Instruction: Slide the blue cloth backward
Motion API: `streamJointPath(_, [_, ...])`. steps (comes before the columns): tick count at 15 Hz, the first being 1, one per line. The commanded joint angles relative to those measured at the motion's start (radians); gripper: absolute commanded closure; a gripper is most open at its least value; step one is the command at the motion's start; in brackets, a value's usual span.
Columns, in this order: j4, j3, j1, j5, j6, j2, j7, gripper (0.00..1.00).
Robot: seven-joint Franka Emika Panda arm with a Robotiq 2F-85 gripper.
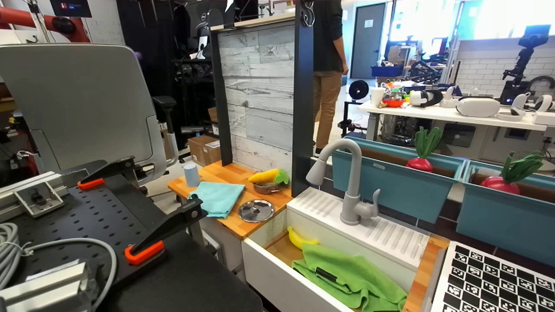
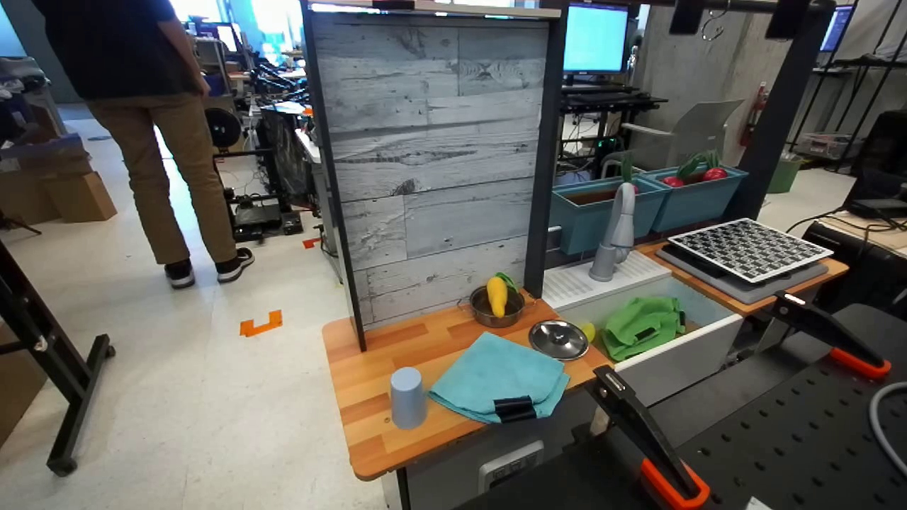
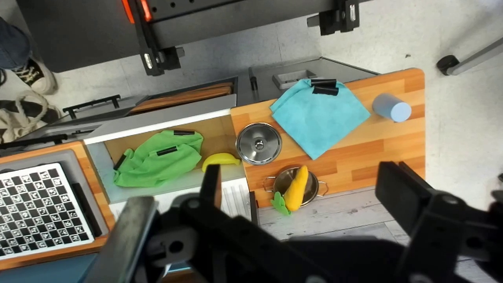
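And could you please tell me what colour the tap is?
Grey; the tap shows best in an exterior view.

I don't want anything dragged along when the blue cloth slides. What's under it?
The blue cloth lies on the wooden counter; no object shows between them at the visible edges. Whatever the cloth covers cannot be seen.

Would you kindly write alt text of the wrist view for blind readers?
Seen from above, a blue cloth lies on a wooden counter between a metal lid and a pale blue cup. Open, empty jaws show in the lower part; at picture left, a sink holds a green cloth and a banana.
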Motion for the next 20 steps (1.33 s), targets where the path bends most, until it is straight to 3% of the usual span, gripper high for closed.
streamJointPath(1, [0.036,0.046,0.004,-0.020,0.122,0.156,0.056,0.00])
streamJointPath(6, [0.077,0.066,0.016,-0.054,0.234,0.349,0.107,0.00])
streamJointPath(9, [0.120,0.053,0.028,-0.034,0.285,0.467,0.074,0.00])
streamJointPath(15, [0.261,0.054,0.049,0.004,0.366,0.738,0.000,0.00])
streamJointPath(20, [0.393,0.033,0.103,0.002,0.421,0.954,0.046,0.00])
